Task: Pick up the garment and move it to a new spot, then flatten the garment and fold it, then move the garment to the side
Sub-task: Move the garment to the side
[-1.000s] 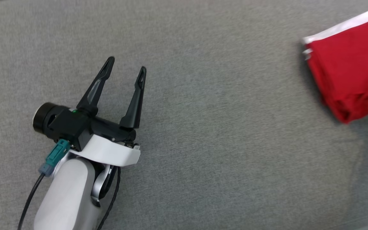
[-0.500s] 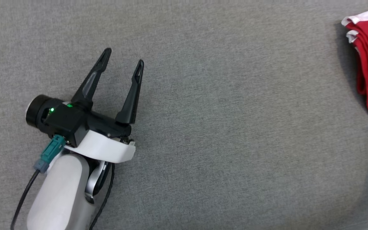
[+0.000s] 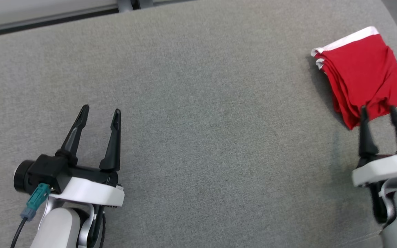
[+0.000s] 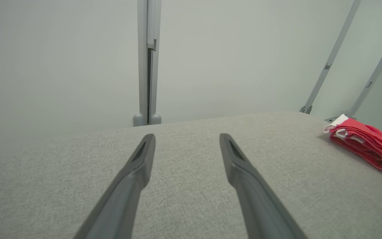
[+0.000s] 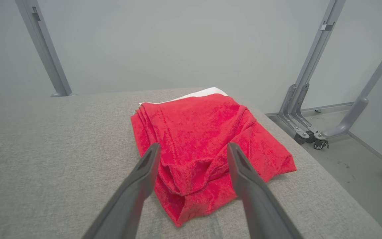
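The garment is a red cloth with a white band, folded into a thick stack on the grey table at the far right. My right gripper stands open at its near edge. In the right wrist view the right gripper has its fingers spread to either side of the garment's rumpled near fold, without pinching it. My left gripper is open over bare table at the lower left, far from the cloth. In the left wrist view the left gripper holds nothing, and the garment lies off to the right.
The table's right edge runs just past the garment, with floor below it. Grey frame legs on castors stand there. A metal post rises behind the table's far edge against a pale wall.
The head view has shifted. The garment, blurred at the right edge before, now lies still on the table. My right gripper has come into view, open at its near edge. The left gripper stays open.
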Controlling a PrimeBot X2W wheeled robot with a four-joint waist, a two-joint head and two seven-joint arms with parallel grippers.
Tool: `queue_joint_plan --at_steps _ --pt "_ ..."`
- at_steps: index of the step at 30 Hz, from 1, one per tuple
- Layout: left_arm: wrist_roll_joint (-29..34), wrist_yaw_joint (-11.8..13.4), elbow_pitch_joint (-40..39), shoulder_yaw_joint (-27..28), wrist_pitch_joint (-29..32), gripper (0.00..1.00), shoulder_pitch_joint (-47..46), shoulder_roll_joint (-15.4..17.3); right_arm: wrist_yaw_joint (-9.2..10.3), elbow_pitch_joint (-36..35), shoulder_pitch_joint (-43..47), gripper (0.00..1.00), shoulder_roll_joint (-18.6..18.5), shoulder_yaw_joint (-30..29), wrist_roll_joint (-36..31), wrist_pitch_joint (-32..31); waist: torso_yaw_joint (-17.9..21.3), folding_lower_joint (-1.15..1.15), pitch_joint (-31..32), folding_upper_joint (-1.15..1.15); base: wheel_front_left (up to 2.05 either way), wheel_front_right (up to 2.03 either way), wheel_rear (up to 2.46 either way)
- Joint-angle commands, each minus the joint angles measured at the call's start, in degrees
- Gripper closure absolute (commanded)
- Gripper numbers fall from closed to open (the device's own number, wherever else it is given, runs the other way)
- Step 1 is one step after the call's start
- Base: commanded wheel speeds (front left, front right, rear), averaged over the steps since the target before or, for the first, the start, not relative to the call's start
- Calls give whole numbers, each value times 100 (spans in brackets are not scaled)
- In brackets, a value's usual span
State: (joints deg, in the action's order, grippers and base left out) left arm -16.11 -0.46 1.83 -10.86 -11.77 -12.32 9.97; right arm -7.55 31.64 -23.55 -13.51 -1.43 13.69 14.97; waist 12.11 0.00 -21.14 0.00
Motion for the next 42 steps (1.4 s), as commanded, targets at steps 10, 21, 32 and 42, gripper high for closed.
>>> queue_joint_plan --at_steps 10,21,32,42 --pt "-293 198 395 276 -198 0 388 -95 9 -2095 1338 0 714 231 -451 -497 -687 0 748 0 0 0 0" --pt "-341 217 791 459 -317 0 736 -129 9 -3078 2132 0 899 99 -591 -1139 -1235 0 1336 0 0 0 0" --pt "-327 171 1188 385 -306 0 1344 -39 8 -3396 3028 0 840 94 -473 -1503 -1311 0 2279 0 0 0 0" --pt "-330 194 1310 338 -247 0 1467 52 8 -3532 3411 0 855 105 -390 -1630 -1307 0 2554 0 0 0 0"
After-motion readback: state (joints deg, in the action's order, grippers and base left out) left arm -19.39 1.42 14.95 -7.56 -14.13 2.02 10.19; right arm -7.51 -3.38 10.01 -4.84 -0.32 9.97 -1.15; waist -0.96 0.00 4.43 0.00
